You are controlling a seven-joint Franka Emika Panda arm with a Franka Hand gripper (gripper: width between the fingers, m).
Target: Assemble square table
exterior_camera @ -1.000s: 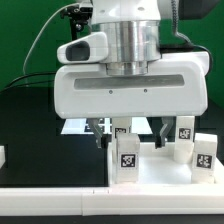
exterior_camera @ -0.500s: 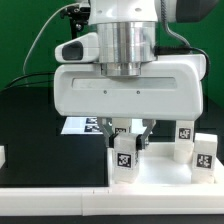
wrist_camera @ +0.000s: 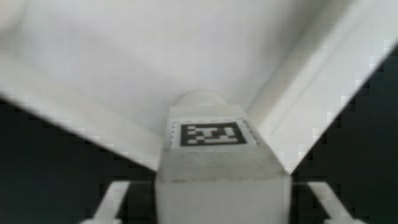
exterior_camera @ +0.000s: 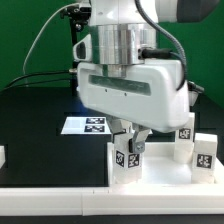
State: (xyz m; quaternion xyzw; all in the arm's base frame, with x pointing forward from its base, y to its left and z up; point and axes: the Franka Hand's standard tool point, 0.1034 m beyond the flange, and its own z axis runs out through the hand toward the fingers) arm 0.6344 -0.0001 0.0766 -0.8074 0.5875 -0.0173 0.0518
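Black matte surface [exterior_camera: 30, 120] carries everything, with a flat white marker board [exterior_camera: 85, 125] printed with black tags lying behind the arm. At the front rests the flat square white plastic tabletop [exterior_camera: 165, 170]. Two short chunky white tagged legs [exterior_camera: 204, 152] stand near its right edge in the exterior view. The claw [exterior_camera: 127, 146] is clamped on another white tagged leg [exterior_camera: 124, 155], upright on the tabletop.

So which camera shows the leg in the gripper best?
The wrist view: the leg fills the lower middle of the picture, tag facing the camera, between the fingers. The exterior view shows it partly hidden under the gripper.
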